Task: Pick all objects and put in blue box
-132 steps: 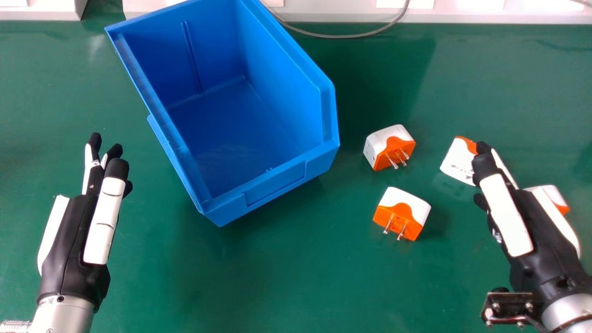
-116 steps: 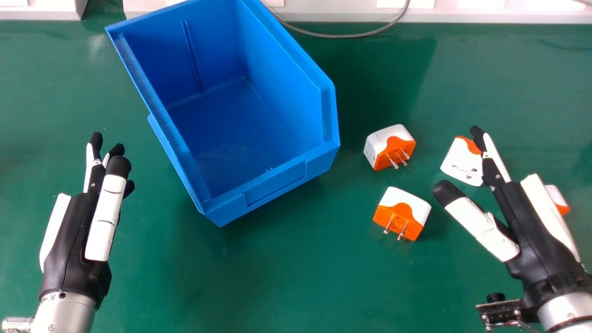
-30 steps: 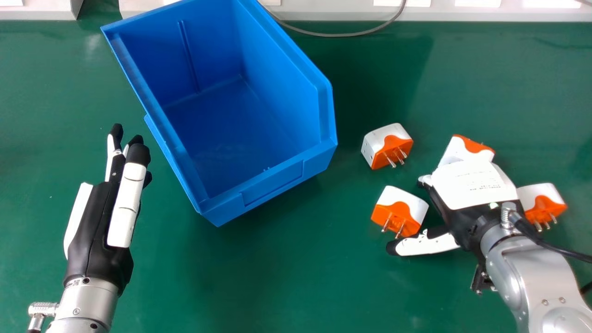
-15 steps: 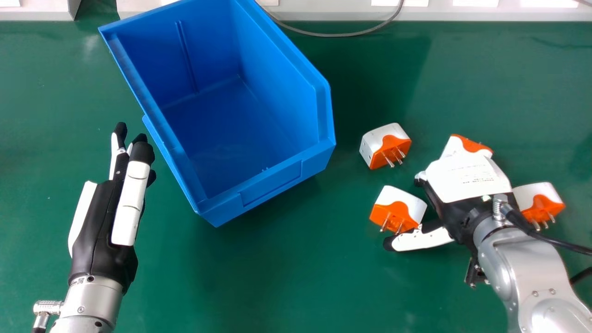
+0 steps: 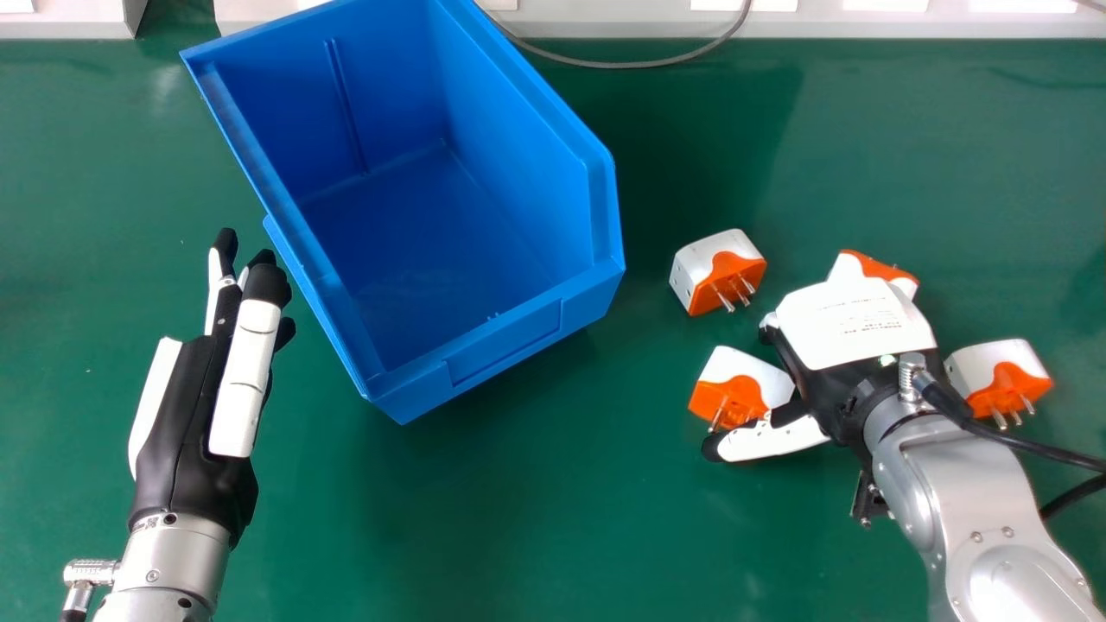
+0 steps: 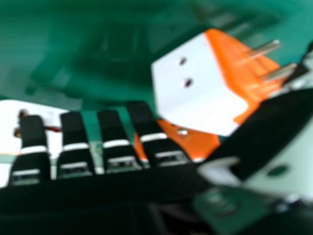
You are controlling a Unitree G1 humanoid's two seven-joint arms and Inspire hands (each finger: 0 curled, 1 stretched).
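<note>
My right hand (image 5: pixel 851 333) is palm down beside the nearest orange-and-white plug adapter (image 5: pixel 748 377). The thumb lies along the adapter's near side, partly covering its prongs. In the right hand view my right hand (image 6: pixel 115 147) is open, fingers extended, with an adapter (image 6: pixel 188 90) between them and the thumb. Orange parts of another adapter (image 6: pixel 195 139) show behind the fingers. Other adapters lie on the table: one nearer the box (image 5: pixel 717 272), one partly hidden behind the hand (image 5: pixel 877 268), one right of the wrist (image 5: pixel 998 376). My left hand (image 5: pixel 203 389) is open left of the blue box (image 5: pixel 501 345).
The green table (image 5: pixel 536 518) extends under everything. A grey cable (image 5: pixel 622 65) curves along its far side, in front of a pale ledge (image 5: pixel 864 26). Another black cable (image 5: pixel 1028 442) runs from the right wrist.
My right hand has turned palm down and, over the last second, slid left, bringing its thumb against the nearest adapter's prong side. My left hand has shifted right toward the box.
</note>
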